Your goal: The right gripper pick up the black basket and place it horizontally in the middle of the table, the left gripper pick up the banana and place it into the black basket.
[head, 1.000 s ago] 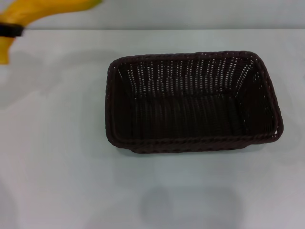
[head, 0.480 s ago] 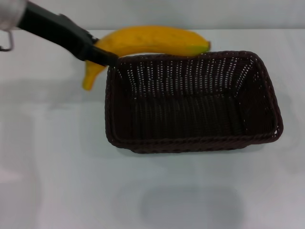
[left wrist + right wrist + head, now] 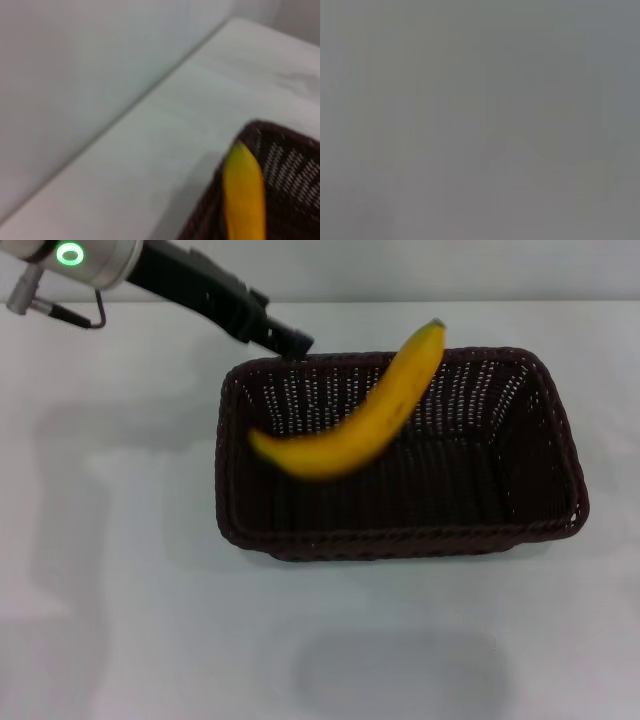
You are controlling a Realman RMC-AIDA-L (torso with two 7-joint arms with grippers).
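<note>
banana (image 3: 345, 430) free over black basket (image 3: 560, 440) | left gripper (image 3: 295, 342) released, at rim | banana light, soft-skinned, grasp mid-body

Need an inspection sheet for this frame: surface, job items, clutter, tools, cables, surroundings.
Surface: plain white tabletop, bare apart from the basket.
Job's things: dark woven wicker basket lies lengthwise near the middle of the table; curved yellow banana is over its opening, tilted, stem tip above the far rim; resting or falling cannot be told.
Clutter: nothing seen.
Tools: left tool at the basket's far-left corner, apart from the banana, fingers not readable; right tool not in view.
Cables: thin cable looped at the left arm's wrist.
Surroundings: pale wall behind the table's far edge; right wrist view shows only featureless grey.
</note>
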